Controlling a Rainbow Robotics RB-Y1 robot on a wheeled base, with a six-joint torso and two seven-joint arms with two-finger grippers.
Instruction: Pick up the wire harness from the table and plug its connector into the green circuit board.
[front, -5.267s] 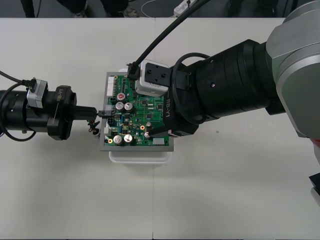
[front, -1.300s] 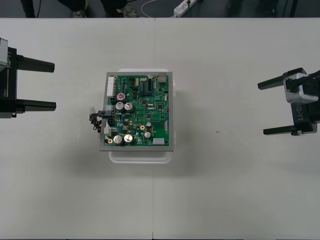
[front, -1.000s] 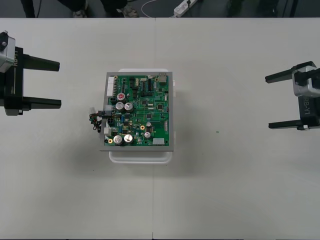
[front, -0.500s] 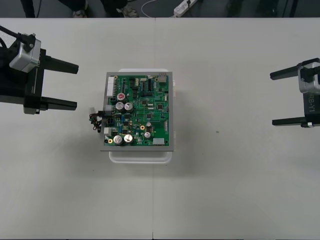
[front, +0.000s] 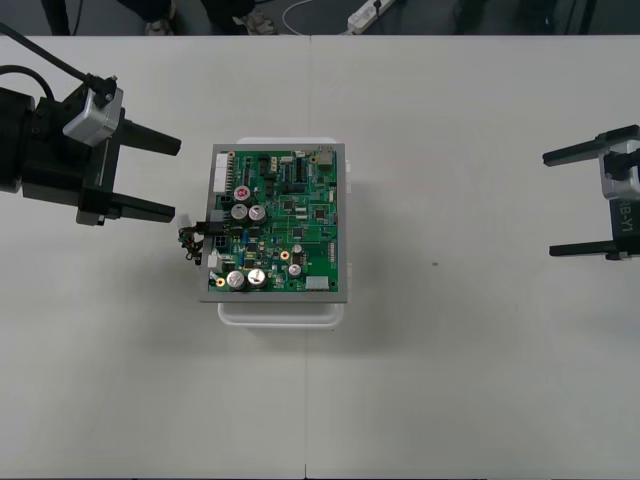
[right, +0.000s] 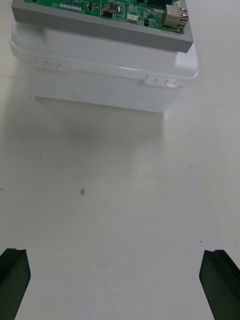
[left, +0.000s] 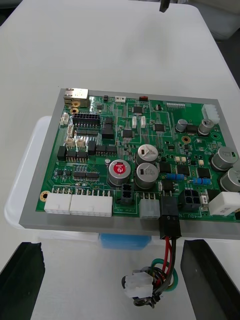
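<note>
Two empty claws gaped wide; left claw (front: 176, 180) had crept back toward the board (front: 290, 220), right claw (front: 548, 205) idled far right; plug (left: 169, 220) looked seated.

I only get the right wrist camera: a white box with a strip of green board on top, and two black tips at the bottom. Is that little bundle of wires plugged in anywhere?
Observer: Yes. The left wrist view shows the black plug seated at the edge of the green circuit board, on the side facing away from you.
Visitor: And where do the wires go?
Observer: The red, black and green wires hang from the plug and bunch on the table, beside the white base.
Visitor: Is anything holding them?
Observer: No. The left gripper stands open close beside them, touching nothing; your right gripper waits open at the table's far right.
</note>
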